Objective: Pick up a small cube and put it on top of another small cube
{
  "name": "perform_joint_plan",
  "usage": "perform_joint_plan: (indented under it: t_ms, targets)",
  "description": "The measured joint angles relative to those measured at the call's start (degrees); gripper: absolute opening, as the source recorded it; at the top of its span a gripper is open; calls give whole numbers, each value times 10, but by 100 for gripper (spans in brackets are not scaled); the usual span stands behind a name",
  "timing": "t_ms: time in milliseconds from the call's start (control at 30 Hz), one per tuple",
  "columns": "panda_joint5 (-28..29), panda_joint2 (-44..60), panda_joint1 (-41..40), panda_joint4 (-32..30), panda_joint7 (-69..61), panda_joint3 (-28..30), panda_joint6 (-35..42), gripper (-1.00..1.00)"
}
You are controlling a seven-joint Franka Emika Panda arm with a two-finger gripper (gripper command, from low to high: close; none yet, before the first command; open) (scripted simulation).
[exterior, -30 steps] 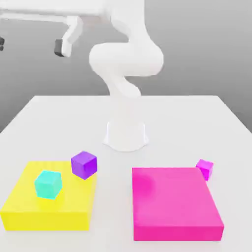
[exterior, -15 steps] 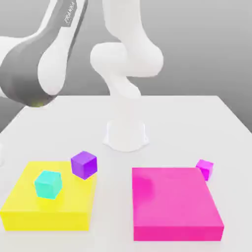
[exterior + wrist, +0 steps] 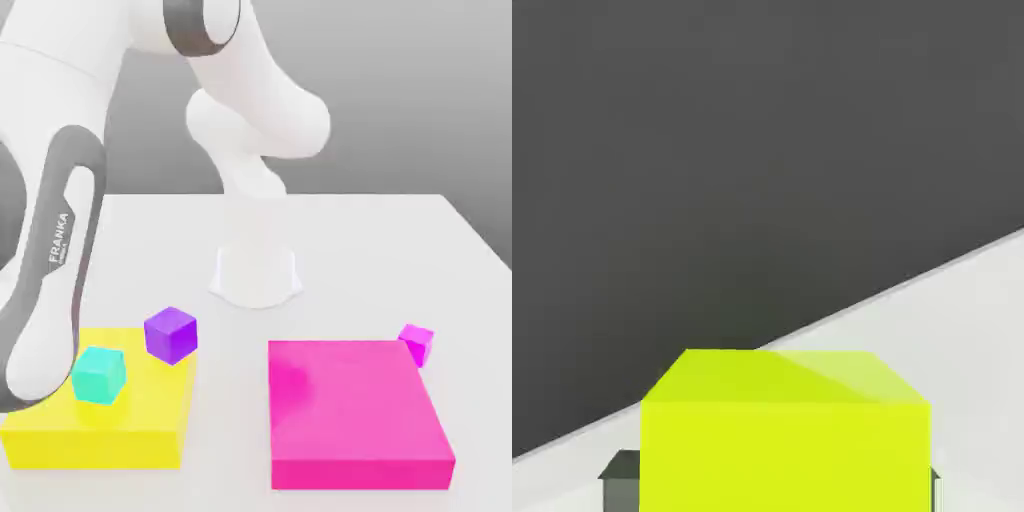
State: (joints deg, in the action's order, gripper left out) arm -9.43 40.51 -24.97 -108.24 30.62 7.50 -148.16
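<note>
Far left in ext. view, my arm (image 3: 50, 270) sits low by the yellow slab (image 3: 95, 435). Teal cube (image 3: 99, 374) rests on it, purple cube (image 3: 170, 334) beside. Fingers clenched on lime cube (image 3: 784, 430), right between them; teal lies right of me.

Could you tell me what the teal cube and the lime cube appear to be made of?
Teal cube: an even, matte colour without glints, perhaps plastic or painted wood. Lime cube: flat, matte, bright faces without grain, probably the same. Both are simulator renders, so the material stays open.

A simulated test scene: a plain white table (image 3: 400, 240) against a featureless grey backdrop, bearing flat-coloured blocks.
</note>
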Motion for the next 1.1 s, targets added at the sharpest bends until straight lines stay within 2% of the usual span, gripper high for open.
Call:
perform_joint_plan:
  t_ms: [167, 533, 833, 900, 1000, 1033, 1100]
  targets:
    - [14, -78, 12, -24, 13, 15, 54, -100]
    - [78, -306, 83, -228, 199, 65, 75, -100]
    - [128, -499, 84, -399, 360, 53, 92, -100]
    - [126, -500, 83, -423, 373, 51, 69, -100]
    - [110, -450, 86, -441, 366, 52, 2, -100]
    - [106, -437, 87, -444, 363, 53, -15, 100]
    - [106, -437, 87, -444, 363, 53, -15, 100]
